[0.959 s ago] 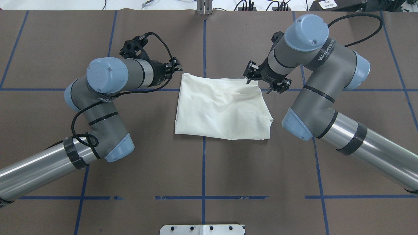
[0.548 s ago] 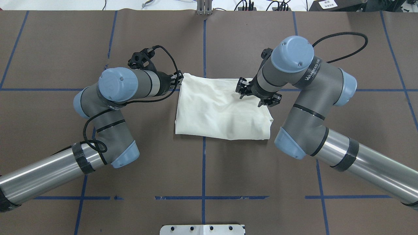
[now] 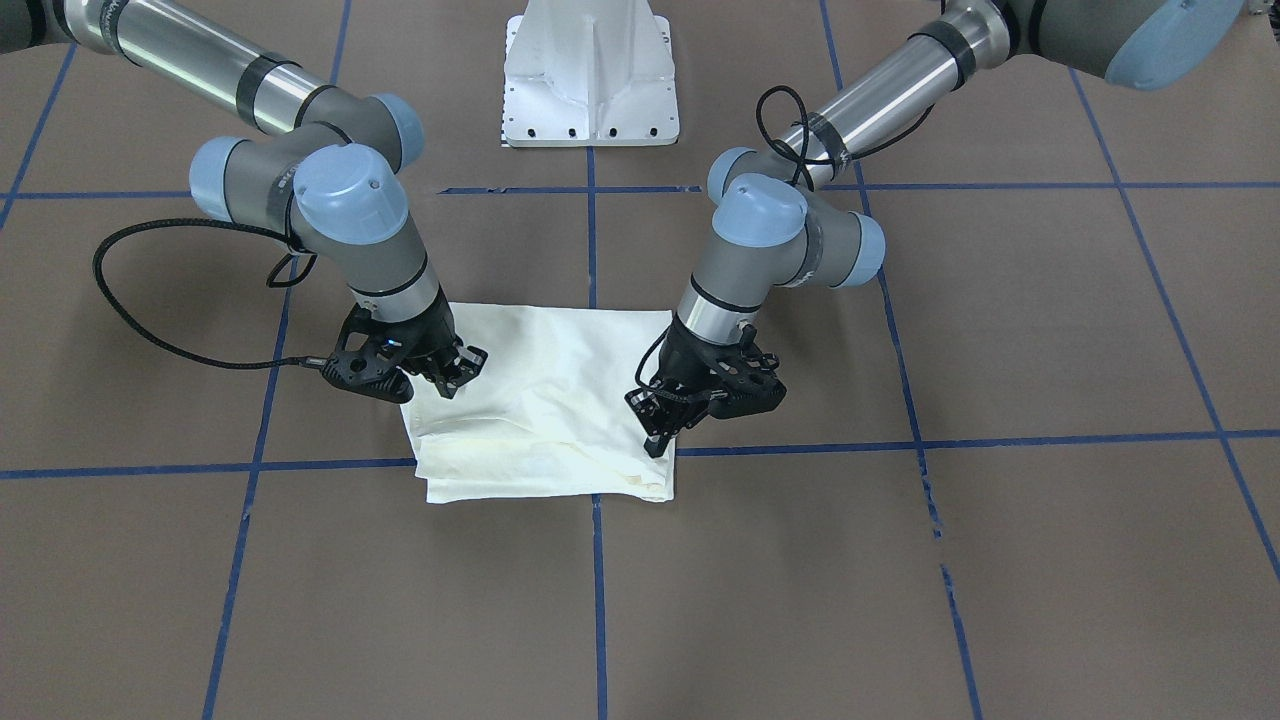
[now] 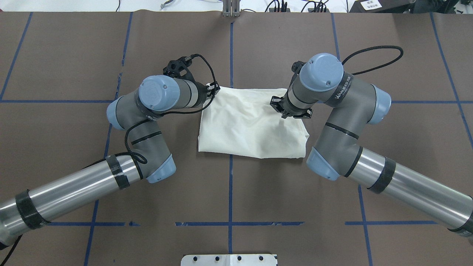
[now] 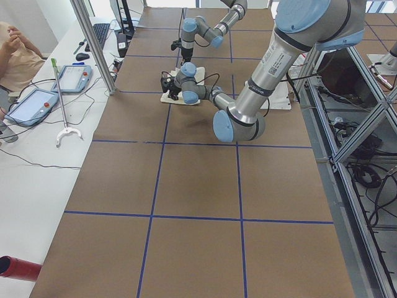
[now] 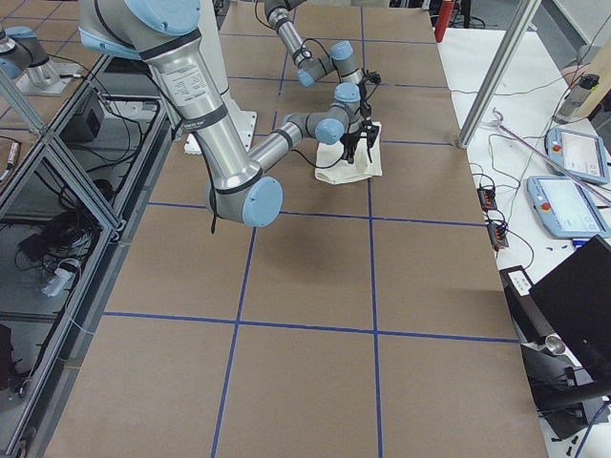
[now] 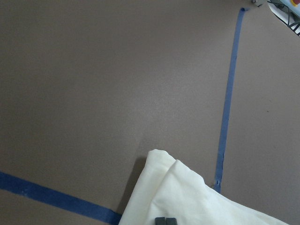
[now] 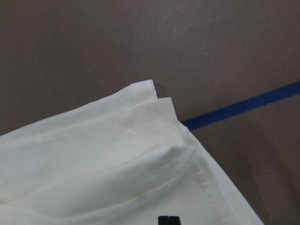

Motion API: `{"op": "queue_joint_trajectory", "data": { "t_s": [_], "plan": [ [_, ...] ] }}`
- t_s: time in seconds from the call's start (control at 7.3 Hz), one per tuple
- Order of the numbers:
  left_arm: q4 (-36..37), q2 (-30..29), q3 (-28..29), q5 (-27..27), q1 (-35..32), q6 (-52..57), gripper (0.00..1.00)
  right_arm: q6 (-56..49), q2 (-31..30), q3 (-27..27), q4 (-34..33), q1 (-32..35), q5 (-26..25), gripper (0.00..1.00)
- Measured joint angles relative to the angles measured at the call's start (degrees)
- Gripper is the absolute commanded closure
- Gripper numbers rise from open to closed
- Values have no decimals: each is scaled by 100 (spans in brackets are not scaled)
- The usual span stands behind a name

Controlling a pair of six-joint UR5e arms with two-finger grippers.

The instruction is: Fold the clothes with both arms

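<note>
T-shirt (image 4: pixel 251 125) is cream-white, plain on every face showing, with soft grey shadow in the creases; table (image 4: pixel 295 207) is a flat dull brown, gridded with blue tape lines (image 4: pixel 230 192). Left arm (image 4: pixel 147 144) and right arm (image 4: pixel 340 136) share one scheme: dark grey joint housings, shiny silver tubes, light-blue joint caps (image 4: pixel 159 92), black bands, and white lettering on the right one. Left gripper (image 3: pixel 657 435) and right gripper (image 3: pixel 455 378) are all black; pedestal base (image 3: pixel 590 80) is white.

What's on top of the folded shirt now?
The left hand and right hand, closed fingertips touching or just over the shirt. Plain cream side up; anything beneath is covered.
</note>
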Motion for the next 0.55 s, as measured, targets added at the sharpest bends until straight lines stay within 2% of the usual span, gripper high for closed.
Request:
{"op": "queue_joint_trajectory", "data": {
  "t_s": [0.55],
  "plan": [
    [-366,-131,711,70,-699,774,100,-1141,70,-911,256,794,147,100]
  ]
}}
